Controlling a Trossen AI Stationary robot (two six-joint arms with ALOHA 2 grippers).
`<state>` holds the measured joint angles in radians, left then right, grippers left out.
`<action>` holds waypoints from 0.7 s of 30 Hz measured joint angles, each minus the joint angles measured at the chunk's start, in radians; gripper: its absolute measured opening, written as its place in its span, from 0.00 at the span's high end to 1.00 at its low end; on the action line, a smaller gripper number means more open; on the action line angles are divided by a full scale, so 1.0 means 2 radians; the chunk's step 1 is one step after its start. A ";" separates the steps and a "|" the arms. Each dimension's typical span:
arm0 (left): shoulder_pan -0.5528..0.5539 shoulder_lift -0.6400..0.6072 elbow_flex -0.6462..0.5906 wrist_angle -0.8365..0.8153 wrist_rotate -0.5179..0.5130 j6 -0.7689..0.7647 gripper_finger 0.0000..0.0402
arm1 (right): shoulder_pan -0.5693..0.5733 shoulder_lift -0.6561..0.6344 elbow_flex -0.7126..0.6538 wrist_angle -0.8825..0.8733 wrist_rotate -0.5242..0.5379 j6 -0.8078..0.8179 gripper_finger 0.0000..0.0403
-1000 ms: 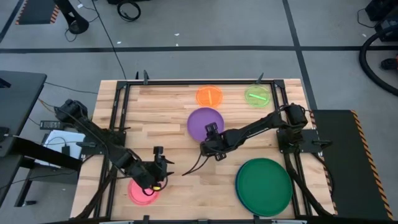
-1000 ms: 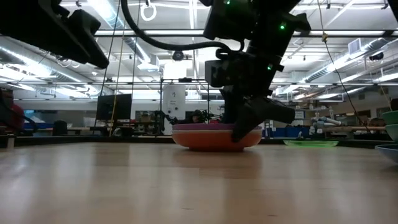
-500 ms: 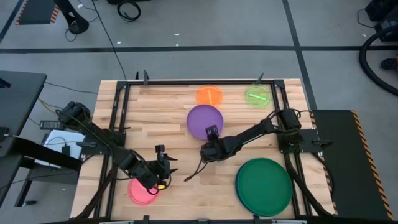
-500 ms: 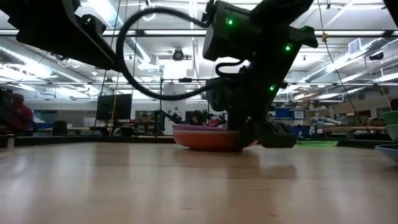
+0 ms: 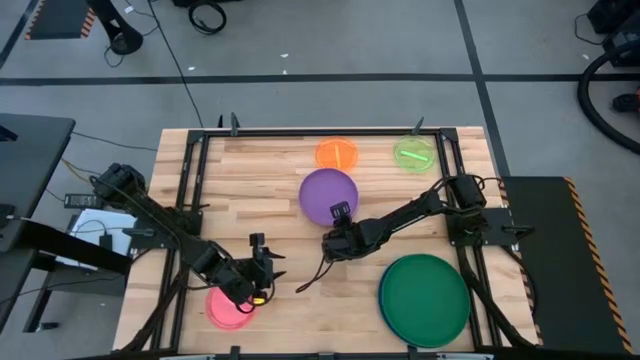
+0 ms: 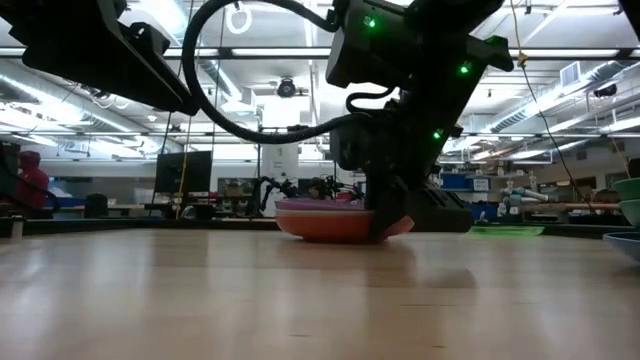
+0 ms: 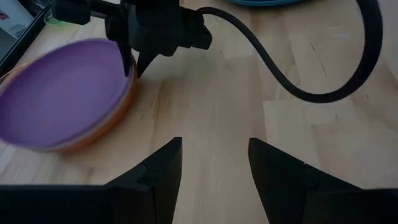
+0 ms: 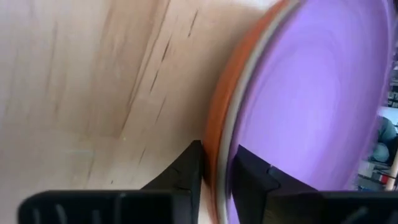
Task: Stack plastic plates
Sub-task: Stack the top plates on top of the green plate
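the stacking looks partly done: a purple plate (image 5: 329, 196) sits nested on a red-orange plate (image 8: 219, 143) mid-worktop, the dark green plate (image 5: 425, 299) tops a pile by the near edge, while the orange, lime and pink plates lie apart. the right gripper (image 5: 334, 240) pinches the purple stack's near rim; the left gripper (image 5: 262, 272) hovers open beside the pink plate (image 5: 226, 308).

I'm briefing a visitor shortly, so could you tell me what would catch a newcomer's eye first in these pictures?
Probably the purple plate at the table's centre, nested on a red-orange plate, with the right gripper pinching their rim. Next, the big dark green plate at the near right corner. The left gripper hangs open above the pink plate, near left.
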<state>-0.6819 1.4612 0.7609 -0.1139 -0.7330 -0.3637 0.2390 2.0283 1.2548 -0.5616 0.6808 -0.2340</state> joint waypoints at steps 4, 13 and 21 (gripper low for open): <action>0.000 0.000 0.000 0.000 -0.004 0.000 0.53 | 0.000 -0.006 0.000 -0.004 0.000 -0.002 0.89; -0.030 0.000 0.000 0.016 -0.017 0.001 0.53 | 0.053 -0.026 0.083 -0.210 0.047 0.045 0.89; -0.085 0.000 0.000 0.046 -0.033 0.004 0.53 | 0.169 -0.059 0.199 -0.489 -0.023 0.292 0.89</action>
<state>-0.8519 1.4612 0.7609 -0.0217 -0.7996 -0.3554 0.5777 1.9111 1.6525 -1.5397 0.6339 0.3506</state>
